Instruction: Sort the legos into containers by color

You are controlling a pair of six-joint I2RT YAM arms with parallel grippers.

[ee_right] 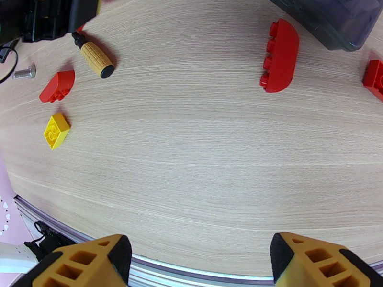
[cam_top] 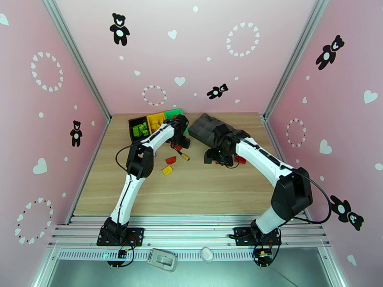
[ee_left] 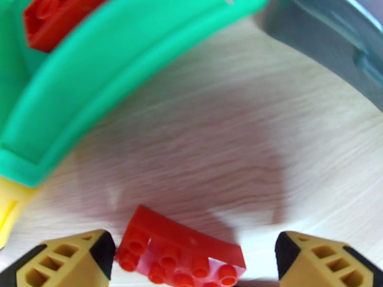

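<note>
Wooden table (cam_top: 201, 187), red lego (ee_left: 178, 257) between spread left jaws

Screwdriver (ee_right: 93, 56), ribbed yellowish handle, lying on wooden table (ee_right: 191, 154). Small silver bolt (ee_right: 25, 72) near it. Dark grey compartment tray (cam_top: 202, 125) at table's far side.

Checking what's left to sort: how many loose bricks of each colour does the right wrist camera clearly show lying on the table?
Red bricks: 3
Yellow bricks: 1
Total: 4
</note>
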